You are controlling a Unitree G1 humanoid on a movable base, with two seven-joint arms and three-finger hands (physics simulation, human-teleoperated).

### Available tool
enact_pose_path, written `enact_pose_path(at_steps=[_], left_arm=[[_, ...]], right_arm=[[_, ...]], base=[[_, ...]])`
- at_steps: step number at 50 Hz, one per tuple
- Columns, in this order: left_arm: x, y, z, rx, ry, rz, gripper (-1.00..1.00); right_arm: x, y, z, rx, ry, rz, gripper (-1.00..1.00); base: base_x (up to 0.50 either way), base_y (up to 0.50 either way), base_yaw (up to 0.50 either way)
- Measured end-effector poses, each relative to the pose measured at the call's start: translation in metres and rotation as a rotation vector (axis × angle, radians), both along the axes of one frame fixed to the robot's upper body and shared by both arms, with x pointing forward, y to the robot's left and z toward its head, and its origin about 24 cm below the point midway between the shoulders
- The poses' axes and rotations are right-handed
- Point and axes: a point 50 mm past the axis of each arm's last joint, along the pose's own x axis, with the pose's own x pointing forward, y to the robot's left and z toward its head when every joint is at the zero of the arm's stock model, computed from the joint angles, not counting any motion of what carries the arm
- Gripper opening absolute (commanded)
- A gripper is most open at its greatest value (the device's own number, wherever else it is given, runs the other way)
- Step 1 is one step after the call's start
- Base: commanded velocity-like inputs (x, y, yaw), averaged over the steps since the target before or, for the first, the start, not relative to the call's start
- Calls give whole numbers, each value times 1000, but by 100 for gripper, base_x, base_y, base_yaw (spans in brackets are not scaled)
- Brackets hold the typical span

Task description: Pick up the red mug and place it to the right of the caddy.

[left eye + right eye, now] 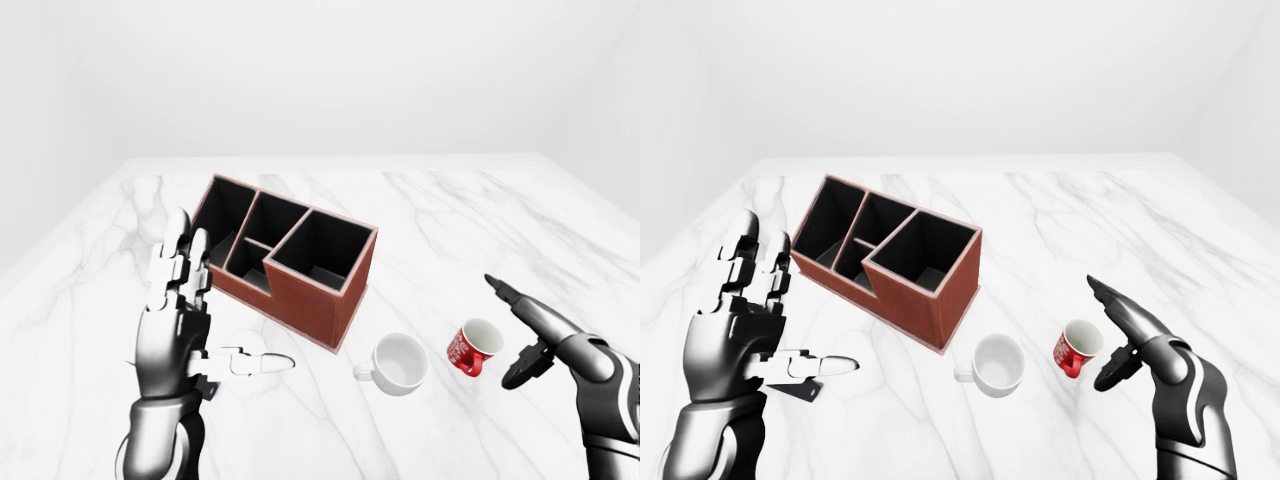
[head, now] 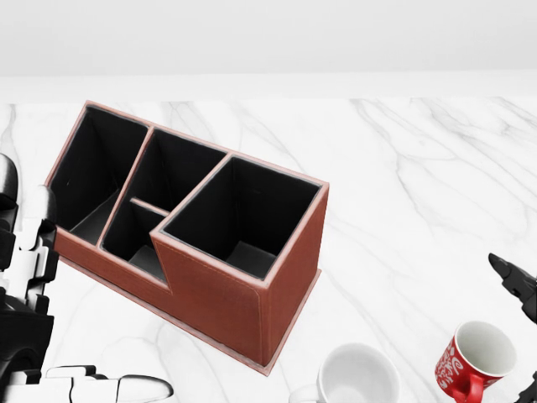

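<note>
The red mug [image 1: 474,346] stands on the white marble table at the lower right of the left-eye view, its mouth tilted toward me, its handle at its bottom. The brown caddy [image 1: 285,255] with black compartments sits left of it, at the centre. My right hand [image 1: 515,335] is open just right of the mug, fingers spread, not touching it. My left hand [image 1: 205,310] is open and empty at the lower left, beside the caddy's left end. The mug also shows in the head view [image 2: 473,357].
A white mug [image 1: 398,363] stands between the caddy and the red mug, below the caddy's right corner. The marble table [image 1: 450,220] stretches to the upper right of the left-eye view, toward white walls.
</note>
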Motion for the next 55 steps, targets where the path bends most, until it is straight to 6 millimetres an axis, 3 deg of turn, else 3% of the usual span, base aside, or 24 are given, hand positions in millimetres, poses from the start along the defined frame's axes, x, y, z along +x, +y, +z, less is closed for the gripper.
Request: enact_pose_path(at_steps=[21, 36, 55], left_arm=[[0, 1, 0, 1, 2, 3, 100], [0, 2, -1, 1, 5, 6, 100], [4, 3, -5, 1, 20, 11, 100]], right_arm=[[14, -17, -18, -34, 115, 2, 100], [27, -19, -6, -85, 121, 12, 100], [43, -9, -1, -168, 132, 52, 100]], base=[[0, 0, 0], [0, 0, 0], [0, 0, 0]])
